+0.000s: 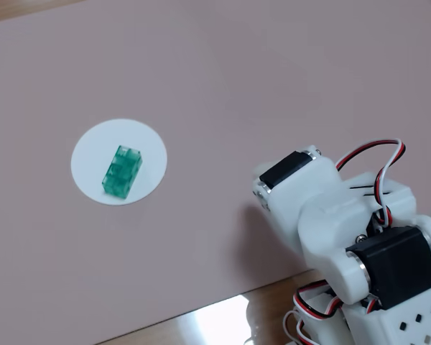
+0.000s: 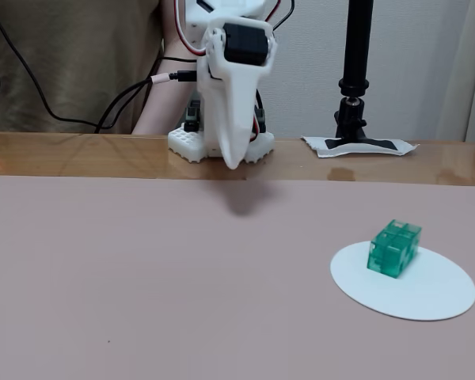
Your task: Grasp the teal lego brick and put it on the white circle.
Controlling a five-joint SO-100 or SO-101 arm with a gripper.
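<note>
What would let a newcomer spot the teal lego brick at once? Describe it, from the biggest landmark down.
Start with the pinkish mat that covers the table in front of the white arm. On it lies a single white circle, at the right in the fixed view facing the arm. The teal lego brick sits on that disc, toward its left: small, translucent green, studded, and the only coloured thing on the mat.

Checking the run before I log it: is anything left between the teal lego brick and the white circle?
No. The teal lego brick already lies on the white circle, fully inside its edge in the fixed view from above. The claw hangs near the arm's base, apart from it.
</note>
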